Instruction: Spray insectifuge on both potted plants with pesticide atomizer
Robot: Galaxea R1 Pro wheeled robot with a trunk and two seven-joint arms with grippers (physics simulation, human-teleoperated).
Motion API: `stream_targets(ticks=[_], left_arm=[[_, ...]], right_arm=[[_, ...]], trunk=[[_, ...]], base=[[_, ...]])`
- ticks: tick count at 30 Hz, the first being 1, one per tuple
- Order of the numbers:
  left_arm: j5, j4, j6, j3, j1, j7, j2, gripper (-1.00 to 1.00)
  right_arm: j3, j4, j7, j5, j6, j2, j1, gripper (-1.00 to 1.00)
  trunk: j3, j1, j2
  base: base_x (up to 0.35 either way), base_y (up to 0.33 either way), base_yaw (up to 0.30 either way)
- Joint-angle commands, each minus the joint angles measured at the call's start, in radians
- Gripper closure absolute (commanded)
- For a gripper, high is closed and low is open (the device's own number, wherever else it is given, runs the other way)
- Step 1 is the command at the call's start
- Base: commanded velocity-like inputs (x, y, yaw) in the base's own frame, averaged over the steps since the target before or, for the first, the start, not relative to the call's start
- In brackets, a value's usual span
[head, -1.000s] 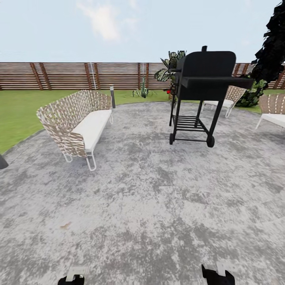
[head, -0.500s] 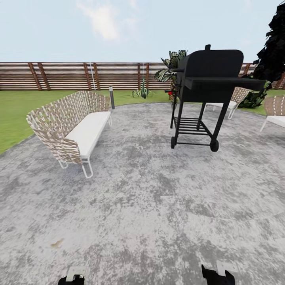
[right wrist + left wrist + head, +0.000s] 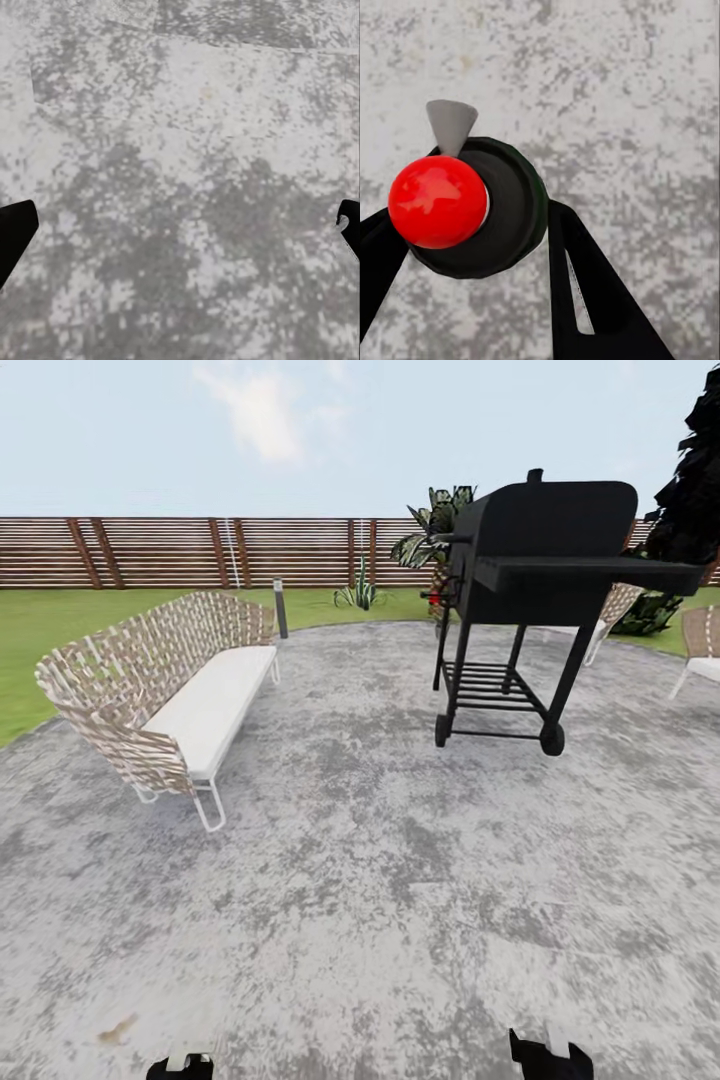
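Round grey patio underfoot, lawn beyond its far-left edge, brown slatted fence across the back. Woven bench w/ white cushion near patio's left edge; black BBQ grill on wheels right of centre, toward far edge. More woven chairs at right edge, partly cut off. Striped agave-like clump in grass by fence, leafy plant behind grill. Small grey-potted rosettes not identifiable from here.

Left gripper closed around pesticide atomizer: dark round body seen end-on between both black fingers, w/ a red ball and a grey cone on its near end, hanging over bare paving. Right gripper spread wide, fingertips at opposite frame sides, nothing held, only slab beneath.

Judgement: transit phase, bottle in hand, plants not located yet.

Risks:
- Clipping grill legs or bench frame while rolling across patio, base wide and arms low.
- Mistaking agave clump or the plant behind grill for targets, so spray wasted.
- Bottle twisting in the grip on base jolts, nozzle then mis-aimed.
- Spraying from too far off, giving partial coverage.
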Motion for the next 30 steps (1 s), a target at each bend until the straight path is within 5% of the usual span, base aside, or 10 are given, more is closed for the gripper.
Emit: stream_targets(ticks=[1,30], left_arm=[[-0.007,0.001,-0.003,0.008,-0.001,-0.003,0.0,1.0],[-0.007,0.001,-0.003,0.008,-0.001,-0.003,0.0,1.0]], right_arm=[[0.008,0.0,-0.004,-0.006,-0.002,0.0,0.0,-1.0],[0.008,0.0,-0.004,-0.006,-0.002,0.0,0.0,-1.0]], trunk=[[-0.001,0.0,0.0],[-0.001,0.0,0.0]], base=[[0.336,0.0,0.0],[0.336,0.0,0.0]])
